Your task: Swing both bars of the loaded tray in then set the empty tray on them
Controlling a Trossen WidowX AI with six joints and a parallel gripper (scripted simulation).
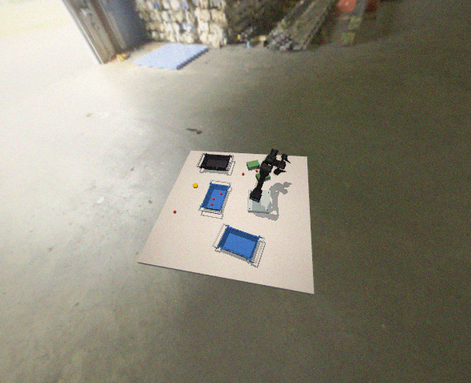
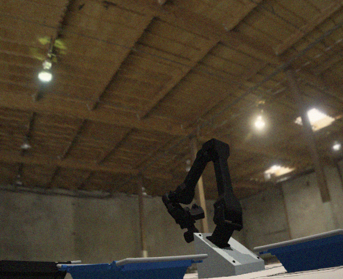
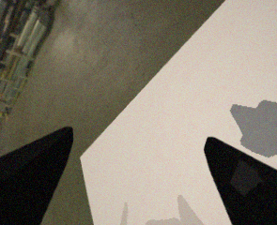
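The loaded blue tray (image 1: 216, 191) (image 2: 129, 271) stands left of the arm's base in the top view, with small red blocks (image 1: 213, 199) on its floor. Its thin wire bars lie swung out beyond its two ends. The empty blue tray (image 1: 239, 242) (image 2: 313, 253) stands upright nearer the front in the top view, its wire bars also out past its ends. My gripper (image 1: 286, 166) (image 3: 141, 139) is open and empty, raised above the table near its back right, far from both trays. In the exterior view the fingers are partly hidden.
A black tray (image 1: 215, 162) with wire bars stands at the back left. Green blocks (image 1: 252, 164) (image 1: 263, 177) lie near the arm. Loose red blocks (image 1: 243, 174) (image 1: 175, 211) and a yellow piece (image 1: 195, 185) lie on the table. The arm stands on a pale grey base (image 1: 259, 207) (image 2: 210, 261).
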